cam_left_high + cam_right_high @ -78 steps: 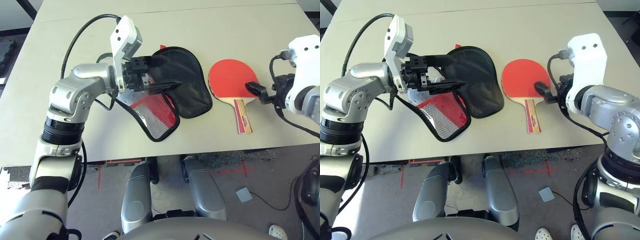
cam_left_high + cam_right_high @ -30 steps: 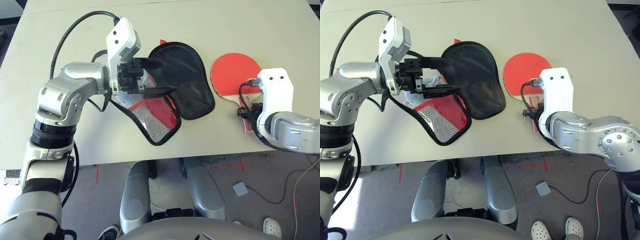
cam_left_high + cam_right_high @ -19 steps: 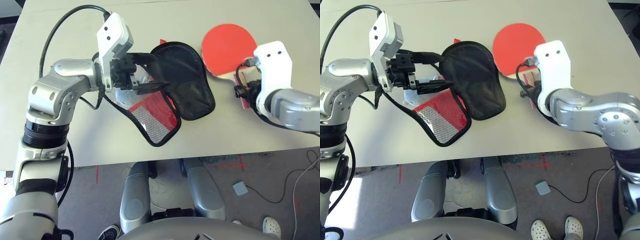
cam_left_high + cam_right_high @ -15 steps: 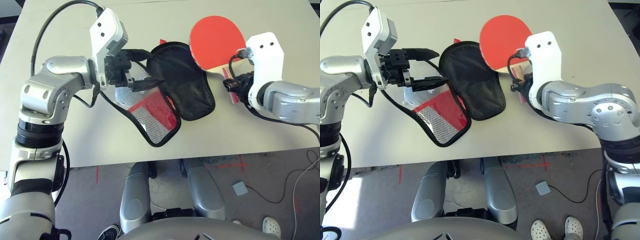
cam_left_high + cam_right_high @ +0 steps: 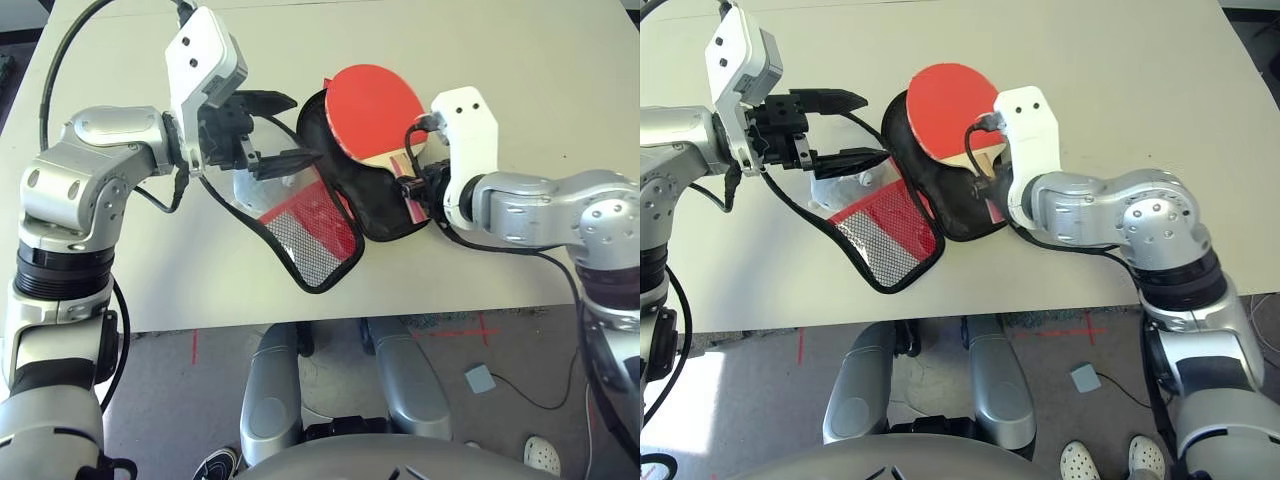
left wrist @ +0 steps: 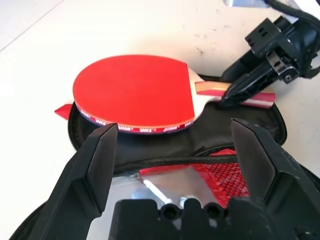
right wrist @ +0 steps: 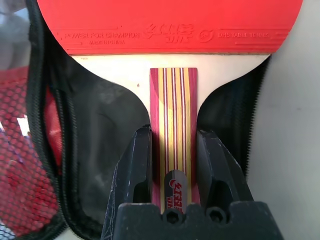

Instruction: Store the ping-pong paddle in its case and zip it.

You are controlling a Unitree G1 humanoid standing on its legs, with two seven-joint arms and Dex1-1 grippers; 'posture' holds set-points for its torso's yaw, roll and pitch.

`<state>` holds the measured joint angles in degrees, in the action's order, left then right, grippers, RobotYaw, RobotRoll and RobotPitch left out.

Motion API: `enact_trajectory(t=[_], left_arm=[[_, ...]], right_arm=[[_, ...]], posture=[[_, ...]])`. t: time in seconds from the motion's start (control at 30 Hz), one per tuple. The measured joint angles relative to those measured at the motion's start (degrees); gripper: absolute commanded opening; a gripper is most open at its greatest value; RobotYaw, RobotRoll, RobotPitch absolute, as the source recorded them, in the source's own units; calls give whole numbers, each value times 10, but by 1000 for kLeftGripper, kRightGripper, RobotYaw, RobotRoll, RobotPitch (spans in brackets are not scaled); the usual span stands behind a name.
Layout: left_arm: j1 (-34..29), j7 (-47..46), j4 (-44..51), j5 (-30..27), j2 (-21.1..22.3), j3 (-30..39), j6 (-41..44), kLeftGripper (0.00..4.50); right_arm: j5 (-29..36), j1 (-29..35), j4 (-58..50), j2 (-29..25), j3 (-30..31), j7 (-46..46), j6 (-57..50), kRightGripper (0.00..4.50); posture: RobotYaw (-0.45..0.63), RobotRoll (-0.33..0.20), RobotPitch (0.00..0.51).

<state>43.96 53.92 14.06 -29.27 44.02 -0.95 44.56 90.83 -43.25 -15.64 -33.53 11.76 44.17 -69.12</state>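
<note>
We see the case [image 5: 385,195] lying open on the pale table [image 5: 520,80], black lining facing up, with its other half, the one with the red mesh pocket [image 5: 310,235], spread toward seven o'clock from it. Our right gripper [image 7: 174,165] has its two black fingers closed on the striped handle of the paddle [image 5: 372,112], one finger pressed against each side of the handle around its middle. The paddle is held over the black-lined half of the case, red face up, its round head toward eleven o'clock and its handle toward five o'clock; in the left wrist view the head appears to sit on or just above the rim of the lining, and we cannot tell whether it touches. Our left gripper [image 5: 275,128] sits at about nine o'clock from the paddle, fingers spread wide apart, pointing toward the case; the lower finger is just beside the black zipper edge of the case, and we cannot tell whether it touches it. Nothing sits between those fingers.
</note>
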Motion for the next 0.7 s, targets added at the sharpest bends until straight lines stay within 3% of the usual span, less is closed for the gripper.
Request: enact_trajectory(t=[0.43,0.7], left_arm=[[-3,-4,11,-1,1,3,11,4500],[-3,-5,11,-1,0,3,11,4500]], right_arm=[[-6,-9,16,30,6,13,-23,1060],[-57,-12,15,37,3,8,-40,1060]], posture=[[-61,0,332],[-56,0,331]])
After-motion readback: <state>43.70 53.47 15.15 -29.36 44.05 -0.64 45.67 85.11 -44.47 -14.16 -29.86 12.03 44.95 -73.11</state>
